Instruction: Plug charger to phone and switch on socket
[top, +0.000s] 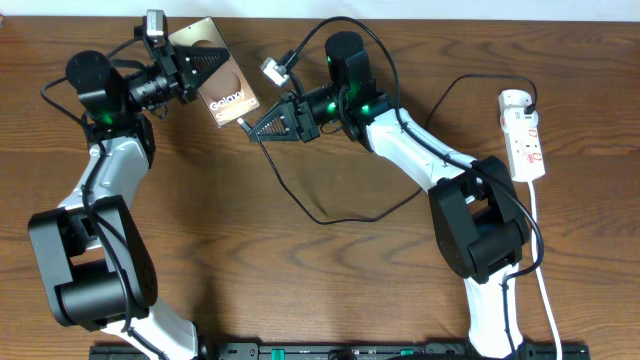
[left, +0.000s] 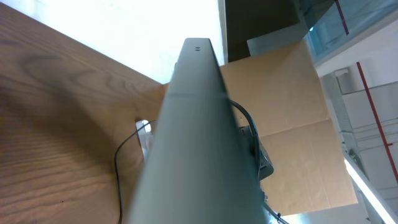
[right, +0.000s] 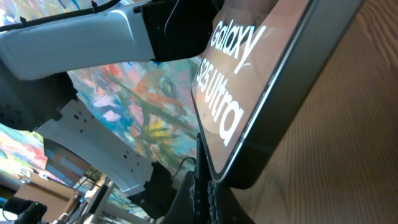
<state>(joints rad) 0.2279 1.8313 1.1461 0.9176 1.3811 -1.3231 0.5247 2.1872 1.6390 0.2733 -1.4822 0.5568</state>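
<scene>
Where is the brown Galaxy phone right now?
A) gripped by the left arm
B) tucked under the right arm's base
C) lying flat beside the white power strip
A: the phone is clamped in the left gripper near the table's far edge, well away from the power strip.

Tilted brown phone (top: 222, 75), charger (top: 322, 221) tip adjacent

I see a glossy-faced phone (top: 222, 75), a matt wood-grain table (top: 300, 290), a smooth white plastic socket (top: 523, 135), and a matt black charger (top: 322, 218).
</scene>
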